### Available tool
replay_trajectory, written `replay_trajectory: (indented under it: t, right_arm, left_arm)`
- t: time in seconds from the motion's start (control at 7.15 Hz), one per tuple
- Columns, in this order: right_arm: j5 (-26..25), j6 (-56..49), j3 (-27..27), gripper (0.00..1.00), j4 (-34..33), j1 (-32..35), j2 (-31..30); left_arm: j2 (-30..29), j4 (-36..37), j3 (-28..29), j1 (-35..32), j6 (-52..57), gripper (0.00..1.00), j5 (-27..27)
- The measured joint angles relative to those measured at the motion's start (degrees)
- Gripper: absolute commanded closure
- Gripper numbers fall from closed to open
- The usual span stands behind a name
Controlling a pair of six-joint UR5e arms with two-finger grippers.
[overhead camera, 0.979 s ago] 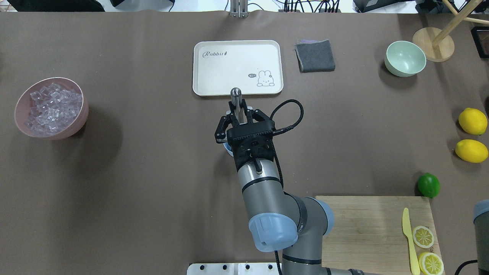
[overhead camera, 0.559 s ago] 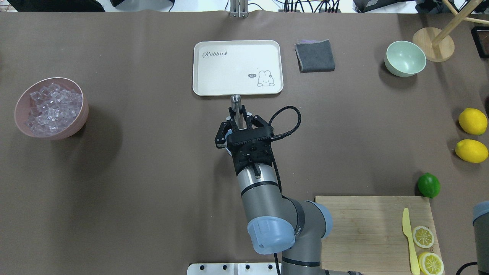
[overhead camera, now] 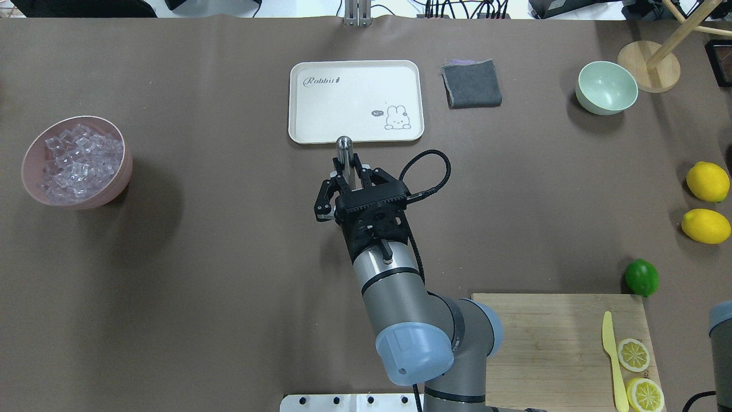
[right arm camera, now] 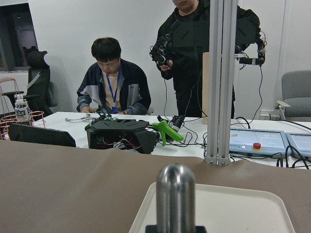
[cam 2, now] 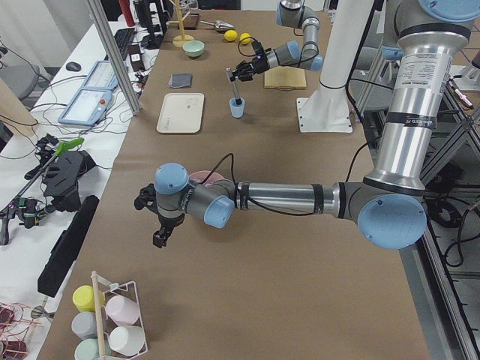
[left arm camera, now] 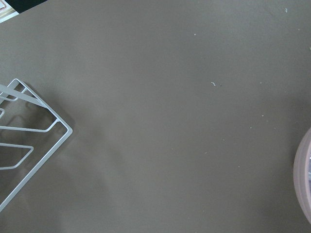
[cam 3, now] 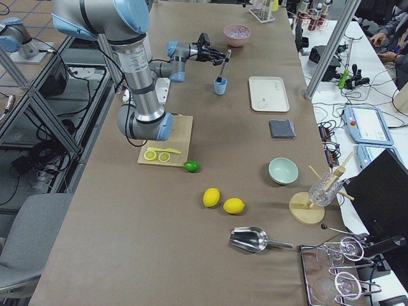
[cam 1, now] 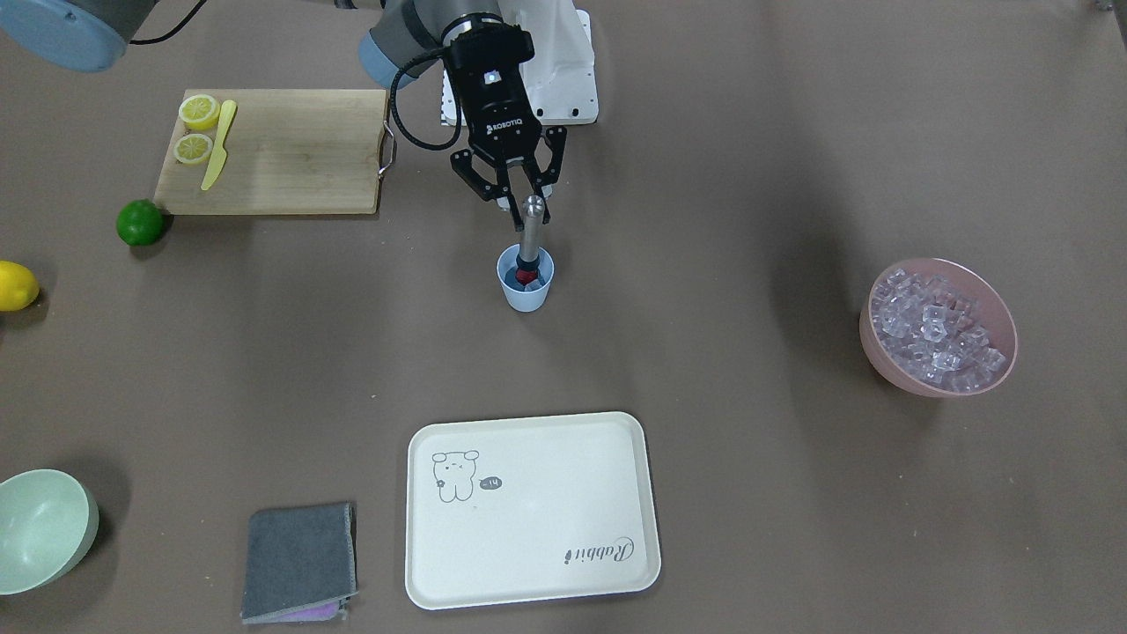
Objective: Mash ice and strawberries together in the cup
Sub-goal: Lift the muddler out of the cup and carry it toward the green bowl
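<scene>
Mashing looks underway to me: the right gripper (overhead camera: 349, 173) has its jaws pinched on a steel muddler (overhead camera: 343, 146). The muddler's foot is down inside the cup (cam 1: 526, 295) mid-table, right on the strawberry (cam 1: 526, 278). The berry shows as a red blob, so I'd guess most of the crushing is left. Can't tell if any ice made it into the cup, so that's what I'd check. The left gripper (cam 2: 154, 217) only shows from the side camera, near the pink bowl, and its jaws are spread.

Headcount, left to right from overhead:
- one pink bowl (overhead camera: 124, 174) heaped with ice (overhead camera: 77, 163), way too many cubes to count
- one tray (overhead camera: 354, 97)
- one cup, one strawberry, one muddler
- one grey cloth (overhead camera: 472, 83)
- one green bowl (overhead camera: 606, 88)
- one cutting board (overhead camera: 543, 343) with one yellow knife (overhead camera: 612, 355) and two lemon slices (overhead camera: 633, 354)
- one lime (overhead camera: 641, 277)
- two whole lemons (overhead camera: 708, 181)
</scene>
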Motion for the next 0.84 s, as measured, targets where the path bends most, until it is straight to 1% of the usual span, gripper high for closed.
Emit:
replay_trajectory:
  t: [0.14, 0.42, 0.7, 0.84]
  right_arm:
    - [2.7, -1.6, 2.1, 1.00, 0.0, 1.2, -0.4]
    - [11.3, -2.3, 5.1, 1.00, 0.0, 6.3, -2.8]
    - [22.6, -0.2, 6.0, 1.00, -0.2, 14.1, -6.0]
    - [29.4, 2.1, 6.0, 1.00, -0.3, 18.8, -8.2]
  left_arm:
    - [0.0, 0.0, -0.1, 0.0, 0.0, 0.03, 0.0]
    - [0.0, -0.1, -0.3, 0.0, 0.0, 0.03, 0.0]
    - [-0.3, -0.3, -0.6, 0.0, 0.3, 0.03, -0.1]
    - [-0.8, -1.0, -0.6, 0.0, 0.5, 0.03, -0.1]
